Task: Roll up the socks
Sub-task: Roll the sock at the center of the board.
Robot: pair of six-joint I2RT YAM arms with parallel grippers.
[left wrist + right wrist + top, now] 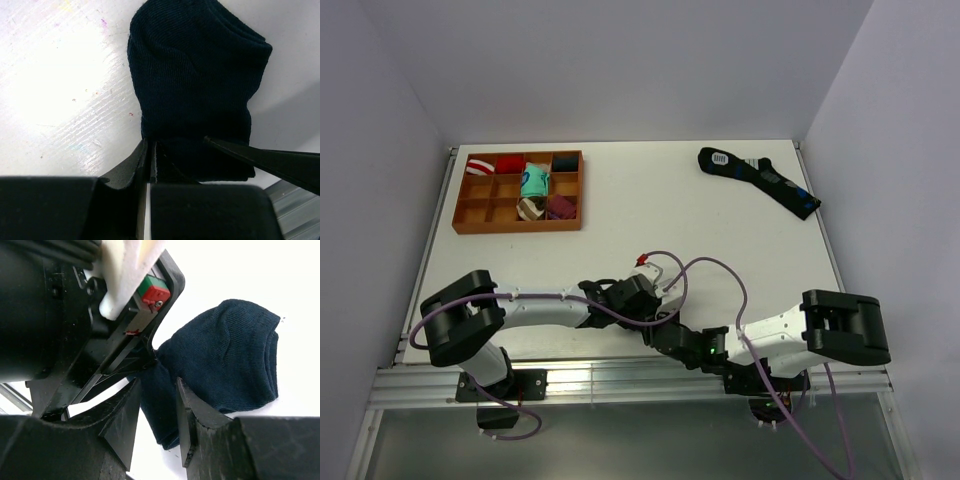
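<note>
overhead, the left gripper and right gripper meet nose to nose, their wrists hiding the socks. an orange tray of colourful bundles sits well beyond the left gripper, up-left; a long black sock lies well beyond it, up-right. left wrist view: fingers clamped on the socks' near edge, fabric bunched on the table. right wrist view: fingers half apart astride the socks just beside the left gripper, whose body blocks that side; true pinch cannot be told.

Matt ribbed cloth socks; scuffed table
</note>
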